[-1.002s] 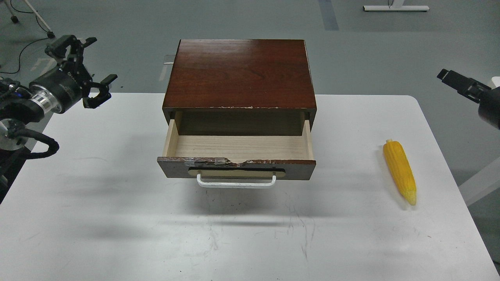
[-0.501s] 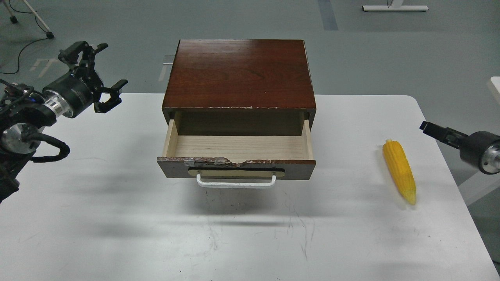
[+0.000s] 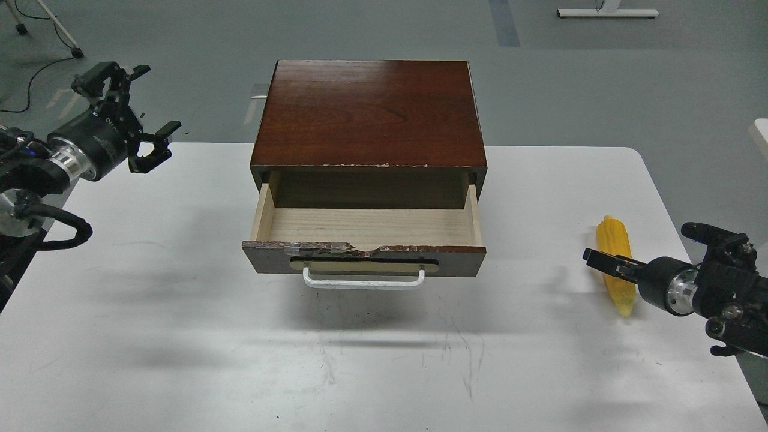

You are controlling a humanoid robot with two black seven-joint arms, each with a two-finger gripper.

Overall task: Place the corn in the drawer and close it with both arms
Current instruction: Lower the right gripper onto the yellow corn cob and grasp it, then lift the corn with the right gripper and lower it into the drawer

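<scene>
**One corn cob, one open drawer, two arms**

The left gripper (image 3: 133, 111) is held raised off the table's far-left edge, fingers spread apart. The right gripper (image 3: 600, 259) is stretched level across the corn (image 3: 616, 237); whether its jaws are parted cannot be told. The single cob lies near the white table's (image 3: 180, 336) right edge. The drawer (image 3: 366, 231) is pulled out, with bare tabletop on both sides.
</scene>
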